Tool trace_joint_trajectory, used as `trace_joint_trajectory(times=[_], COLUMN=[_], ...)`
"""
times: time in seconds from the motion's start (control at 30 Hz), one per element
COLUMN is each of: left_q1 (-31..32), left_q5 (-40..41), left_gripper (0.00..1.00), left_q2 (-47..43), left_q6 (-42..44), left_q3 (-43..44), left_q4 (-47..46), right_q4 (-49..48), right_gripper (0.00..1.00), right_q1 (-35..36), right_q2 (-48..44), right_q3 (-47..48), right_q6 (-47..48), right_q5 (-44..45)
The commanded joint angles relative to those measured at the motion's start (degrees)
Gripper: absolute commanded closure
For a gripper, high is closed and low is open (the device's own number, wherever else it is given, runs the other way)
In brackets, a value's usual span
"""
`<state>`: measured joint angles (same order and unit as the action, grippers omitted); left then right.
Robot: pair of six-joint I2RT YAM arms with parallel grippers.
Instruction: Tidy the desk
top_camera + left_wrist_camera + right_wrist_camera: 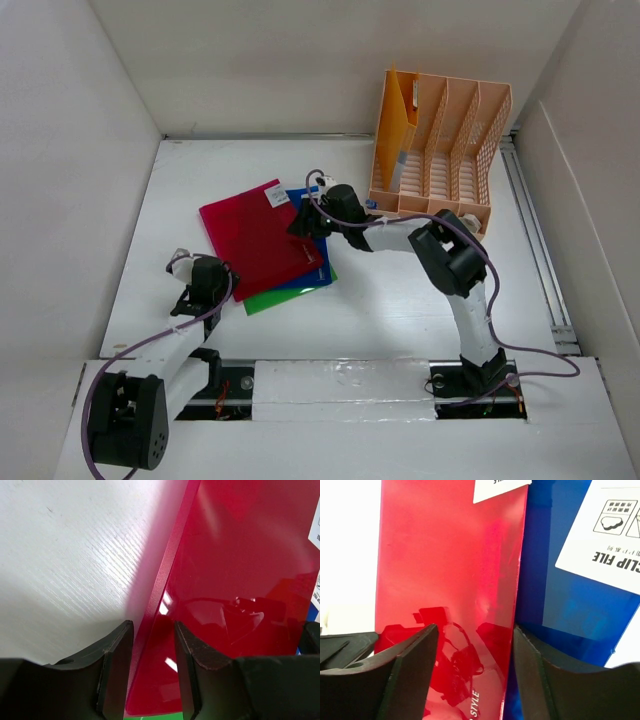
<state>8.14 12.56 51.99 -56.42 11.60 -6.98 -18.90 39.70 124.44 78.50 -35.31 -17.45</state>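
Directly below L gripper (152,630): desk (75,555), red folder (240,555)

Bare desk (230,165) leaves free passage along the far edge, down the left side and at the near right, but the stacked folders (255,235) fill the middle, the rack (440,150) blocks the far right corner, and the right arm (445,255) reaches across from its base to the folders.
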Motion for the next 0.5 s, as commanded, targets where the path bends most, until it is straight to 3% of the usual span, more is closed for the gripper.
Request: trace_joint_trajectory(times=[0.0,0.07,0.2,0.3,0.37,0.47], left_q1=[0.3,0.3,0.3,0.3,0.3,0.3], left_q5=[-3.6,-3.5,-3.7,-3.7,-3.7,-3.8], left_gripper=[0.68,0.68,0.68,0.68,0.69,0.69], left_q2=[0.7,0.4,0.4,0.0,0.2,-0.2], left_q6=[-0.4,-0.4,-0.4,-0.4,-0.4,-0.3], left_q3=[-0.3,-0.6,-0.1,-0.5,-0.3,-0.6], left_q4=[-3.7,-3.7,-3.1,-3.2,-3.3,-3.4], right_q4=[-7.5,-12.8,-20.6,-21.6,-21.0,-22.8], right_gripper=[0.38,0.52,0.64,0.61,0.46,0.39], right_q1=[3.3,3.3,2.7,3.4,3.9,4.4], right_q2=[1.9,1.6,-0.3,-2.5,-2.8,-0.2], right_q3=[-3.5,-6.1,-10.0,-11.3,-11.1,-9.1], right_q6=[-7.2,-9.2,-13.9,-12.8,-11.9,-12.8], right_q5=[-13.4,-17.1,-22.2,-23.7,-25.0,-26.9])
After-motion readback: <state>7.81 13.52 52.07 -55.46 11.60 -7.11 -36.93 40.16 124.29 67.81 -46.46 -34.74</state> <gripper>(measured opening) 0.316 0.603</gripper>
